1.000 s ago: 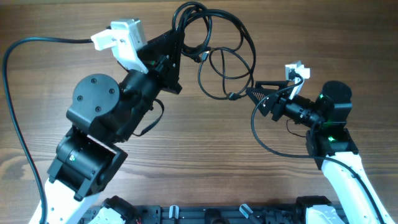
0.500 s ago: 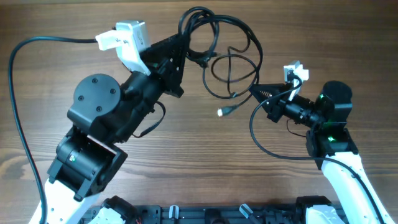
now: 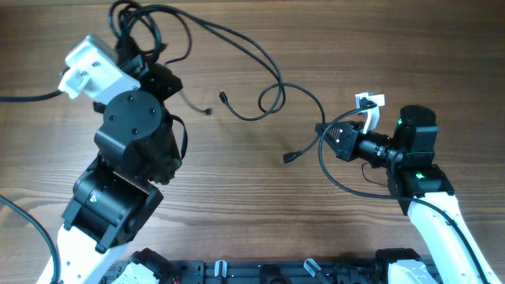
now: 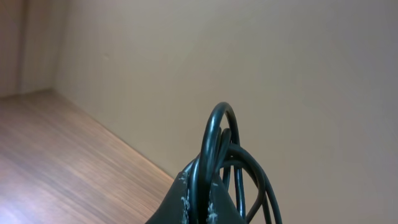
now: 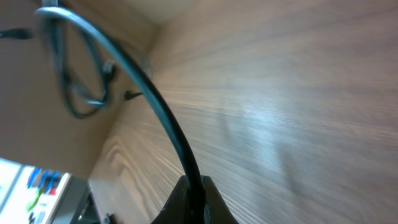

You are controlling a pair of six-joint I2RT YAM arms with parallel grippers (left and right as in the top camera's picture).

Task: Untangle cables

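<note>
Seen from above, thin black cables (image 4: 208, 134) stretch across a wooden tabletop (image 3: 237, 197) between two robot arms. The left end effector (image 4: 200, 186), at the far left, is clamped tight on a bunch of several loops, raised off the wood. The right end effector (image 5: 191, 186), at the right, is pinched fully closed on a single strand that arcs away from it. Between the two, the run sags and crosses itself in one small loop near the middle, and a loose plug (image 3: 289, 156) hangs in the air just left of the right end effector. The long axis of the stretched cables runs diagonally, from the far left down to the near right. To do this step well, the arms should probably draw apart slowly along that diagonal, both grips firm, so the middle loop opens rather than tightening into a knot, while watching that the loose plug does not snag.
</note>
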